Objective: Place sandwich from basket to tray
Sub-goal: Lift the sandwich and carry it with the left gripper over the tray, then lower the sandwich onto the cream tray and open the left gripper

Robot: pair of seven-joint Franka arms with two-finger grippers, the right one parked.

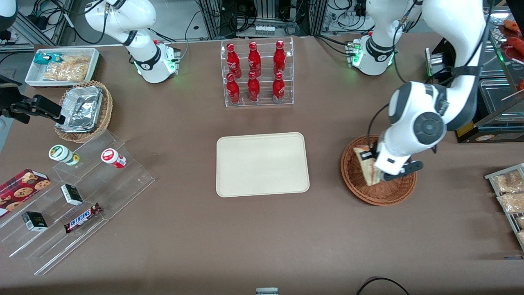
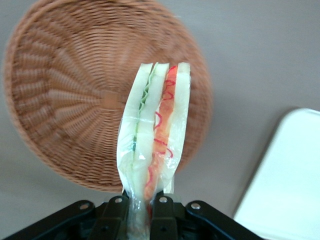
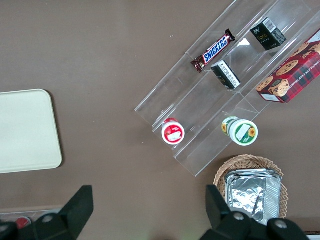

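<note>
pincer (image 2: 139, 212) clamped on one sandwich (image 2: 155, 130) | above one basket (image 1: 354, 172) | one tray (image 1: 262, 164) bare

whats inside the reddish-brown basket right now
Nothing lies in the basket; its woven floor is bare. The gripper holds the sandwich above it, hiding part of the rim.

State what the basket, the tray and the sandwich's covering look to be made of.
Basket: woven wicker, matte reddish-brown, ribbed weave showing. Tray: probably plastic, smooth cream, no grain. Sandwich, clamped in the hand above the basket: clear glossy film, likely plastic wrap, glinting over the bread.
</note>
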